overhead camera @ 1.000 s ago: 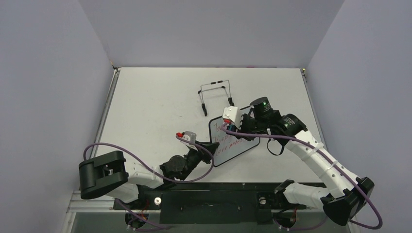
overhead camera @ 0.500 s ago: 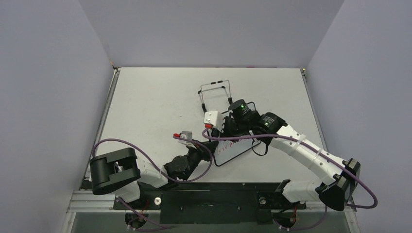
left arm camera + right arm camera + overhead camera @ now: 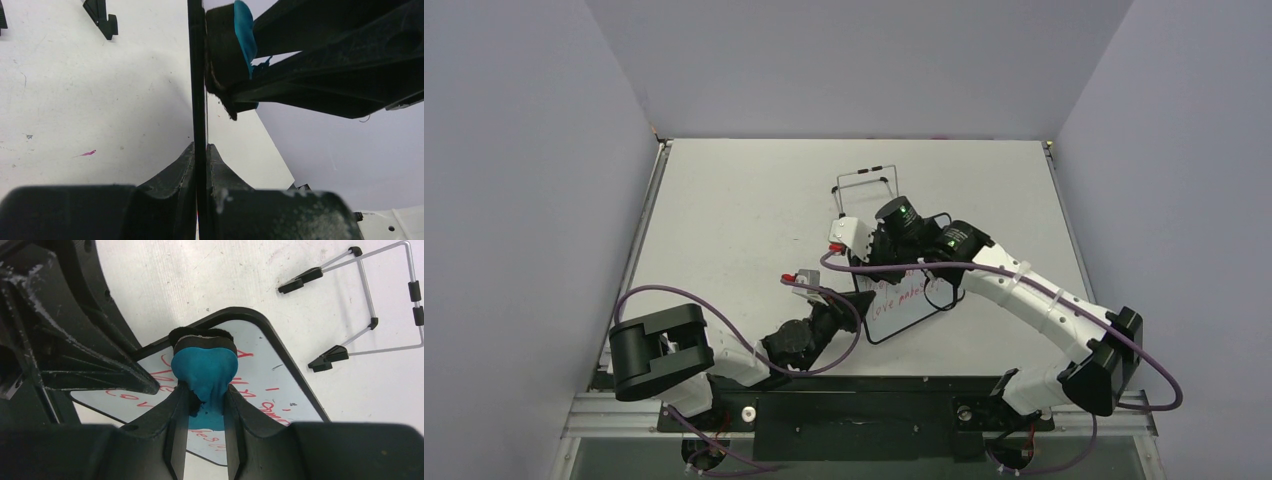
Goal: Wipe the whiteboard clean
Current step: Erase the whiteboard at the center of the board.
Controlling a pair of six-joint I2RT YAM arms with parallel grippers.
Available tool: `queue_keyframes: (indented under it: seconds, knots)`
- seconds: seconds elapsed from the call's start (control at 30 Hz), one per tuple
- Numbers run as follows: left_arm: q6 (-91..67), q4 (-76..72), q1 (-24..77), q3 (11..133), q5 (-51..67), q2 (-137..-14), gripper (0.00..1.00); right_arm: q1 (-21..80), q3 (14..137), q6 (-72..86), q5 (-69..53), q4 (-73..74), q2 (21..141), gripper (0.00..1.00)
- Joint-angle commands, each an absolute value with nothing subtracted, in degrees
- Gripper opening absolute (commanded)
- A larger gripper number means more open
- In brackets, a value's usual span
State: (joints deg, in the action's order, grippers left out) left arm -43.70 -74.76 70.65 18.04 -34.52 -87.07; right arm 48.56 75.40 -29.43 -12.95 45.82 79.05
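Left hand (image 3: 200,150) clamped on whiteboard (image 3: 280,375) edge, right hand (image 3: 206,396) gripping blue eraser (image 3: 204,362), seemingly touching whiteboard corner

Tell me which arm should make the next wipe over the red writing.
Right. The right gripper holds the blue eraser against the whiteboard, red writing beside it; the left gripper is clamped on the board's edge, steadying it.

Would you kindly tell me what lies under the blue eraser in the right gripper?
The whiteboard, with red writing showing on both sides of the blue eraser. Whatever sits directly beneath the eraser is covered.
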Motion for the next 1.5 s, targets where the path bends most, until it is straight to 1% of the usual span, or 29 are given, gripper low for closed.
queue_keyframes:
  seconds: [0.0,0.13,0.27,0.37,0.47,0.57,0.63,0.73,0.87,0.97,1.1,1.23,1.37,1.47]
  knots:
    - [-44.7,-83.4,70.7,19.4,-31.1,-86.0,0.00,46.2,77.8,-25.0,-9.5,41.7,80.0,0.00]
    - [-44.2,-84.1,70.7,19.1,-30.7,-86.0,0.00,44.9,74.1,-26.8,-12.8,42.2,78.7,0.00]
    - [-43.9,-84.8,70.5,18.5,-30.3,-85.6,0.00,46.2,70.7,-33.6,-19.4,46.6,77.7,0.00]
    - [-43.9,-84.9,70.1,18.2,-29.4,-85.6,0.00,47.3,70.3,-37.7,-24.3,49.6,77.3,0.00]
    - [-43.9,-85.3,70.0,18.3,-28.5,-86.0,0.00,48.1,72.7,-37.4,-24.7,49.9,78.2,0.00]
    - [-43.8,-85.5,69.8,18.6,-27.2,-86.4,0.00,47.0,75.3,-32.8,-23.2,47.4,79.7,0.00]
    - [-43.8,-85.4,69.8,18.9,-26.5,-86.7,0.00,44.4,77.6,-29.6,-22.7,45.8,80.5,0.00]
    - [-44.1,-85.7,69.7,18.9,-25.7,-87.0,0.00,42.5,77.1,-26.7,-19.6,43.0,80.7,0.00]
    - [-44.6,-86.2,69.4,18.9,-25.4,-87.4,0.00,42.9,72.4,-30.7,-19.2,43.0,78.7,0.00]
    - [-45.2,-86.2,69.2,18.8,-25.4,-87.4,0.00,46.1,69.1,-36.0,-18.4,45.4,77.2,0.00]
    - [-45.9,-85.6,68.8,18.6,-25.8,-86.9,0.00,47.9,67.8,-41.6,-17.9,48.3,76.5,0.00]
    - [-46.2,-84.8,68.5,18.6,-25.7,-86.0,0.00,48.1,67.3,-41.6,-14.8,48.1,76.0,0.00]
    - [-46.4,-83.3,68.2,19.0,-25.0,-85.2,0.00,48.1,67.3,-36.5,-5.1,41.2,75.3,0.00]
    - [-46.7,-83.2,68.1,19.1,-24.4,-85.1,0.00,48.3,68.5,-35.4,-3.2,40.0,75.5,0.00]
